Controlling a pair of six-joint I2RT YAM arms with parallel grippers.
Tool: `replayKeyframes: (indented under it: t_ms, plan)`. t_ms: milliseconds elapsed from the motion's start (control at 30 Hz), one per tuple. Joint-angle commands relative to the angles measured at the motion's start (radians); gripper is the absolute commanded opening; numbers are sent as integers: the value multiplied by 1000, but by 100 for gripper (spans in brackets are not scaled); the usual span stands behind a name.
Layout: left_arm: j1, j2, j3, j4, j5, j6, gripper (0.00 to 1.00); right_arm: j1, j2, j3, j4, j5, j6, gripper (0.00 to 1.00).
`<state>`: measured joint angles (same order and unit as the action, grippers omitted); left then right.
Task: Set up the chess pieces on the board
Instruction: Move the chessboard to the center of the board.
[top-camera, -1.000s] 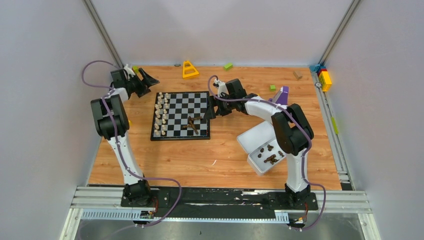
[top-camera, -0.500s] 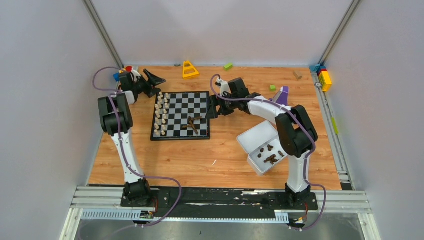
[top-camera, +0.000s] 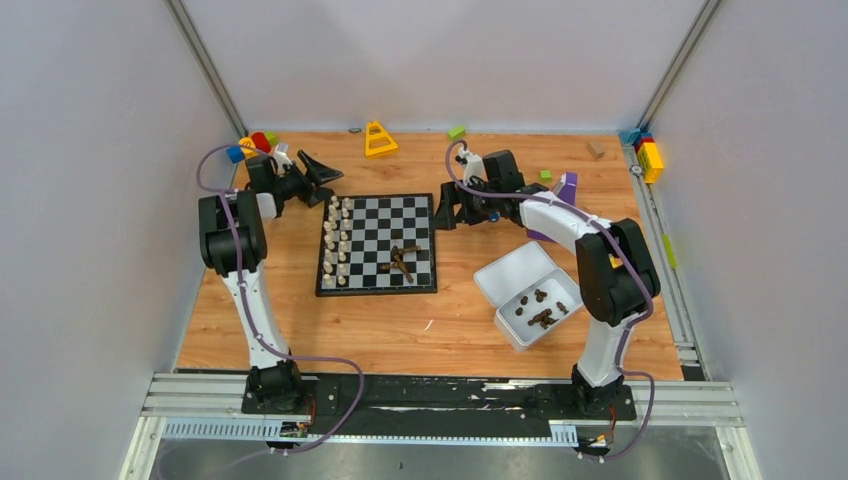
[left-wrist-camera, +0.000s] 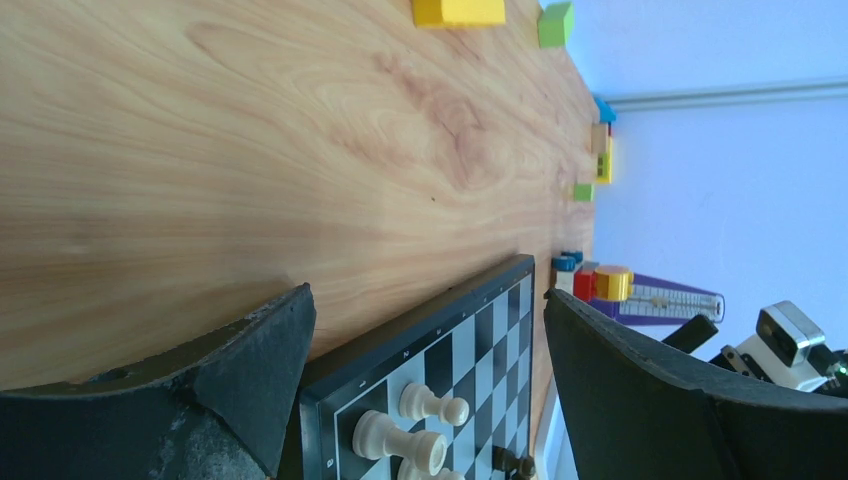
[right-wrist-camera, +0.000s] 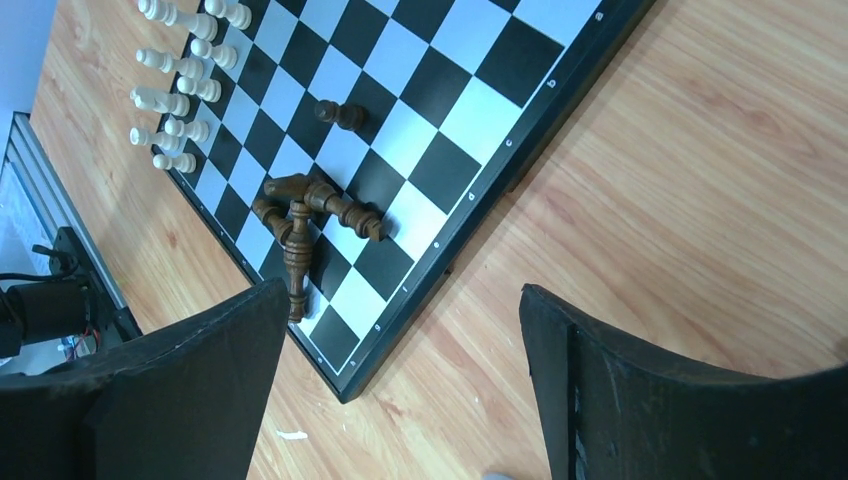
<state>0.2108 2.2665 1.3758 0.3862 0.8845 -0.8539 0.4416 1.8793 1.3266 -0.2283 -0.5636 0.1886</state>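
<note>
The board (top-camera: 376, 292) lies left of the middle of the table. Cream chess pieces (top-camera: 337, 243) stand in two columns along its left side. A few dark chess pieces (top-camera: 401, 262) lie tipped over on it. More dark pieces (top-camera: 540, 312) lie in a white tray (top-camera: 520, 272). My left gripper (top-camera: 322, 185) is open at the board's far left corner, and the left wrist view shows that corner (left-wrist-camera: 440, 320) and cream pieces (left-wrist-camera: 425, 403) between its fingers. My right gripper (top-camera: 443, 210) is open by the board's far right edge. The right wrist view shows the board (right-wrist-camera: 470, 115) and the fallen dark pieces (right-wrist-camera: 300, 215).
A yellow triangular block (top-camera: 380, 140), green blocks (top-camera: 456, 131) and a brown block (top-camera: 595, 150) lie at the back. Coloured blocks sit in the far left corner (top-camera: 255, 145) and along the right rail (top-camera: 650, 155). A purple object (top-camera: 566, 188) lies behind the tray.
The board has slid to the right with its pieces. My left gripper has followed it to its far left corner. My right gripper has moved right along with the board's edge.
</note>
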Motion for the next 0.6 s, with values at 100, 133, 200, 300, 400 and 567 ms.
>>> replayKeyframes:
  t_ms: [100,133,200,300,400,567]
  plan:
    - [-103,-47,-53,-88,45,39,94,-14,-146,-108,0,-15,-86,87]
    - [-121,-48,-57,-92,47,41,94,-15,-163,-124,-2,-14,-99,86]
    - [-147,-56,-64,-107,46,52,94,-22,-198,-156,-8,-8,-127,86]
    - [-177,-88,-86,-134,35,76,94,-34,-253,-197,-31,-4,-174,86]
    - [-200,-114,-111,-162,27,101,94,-48,-313,-219,-83,-13,-245,86]
    - [-201,-174,-160,-183,14,130,95,-50,-388,-232,-191,-44,-374,84]
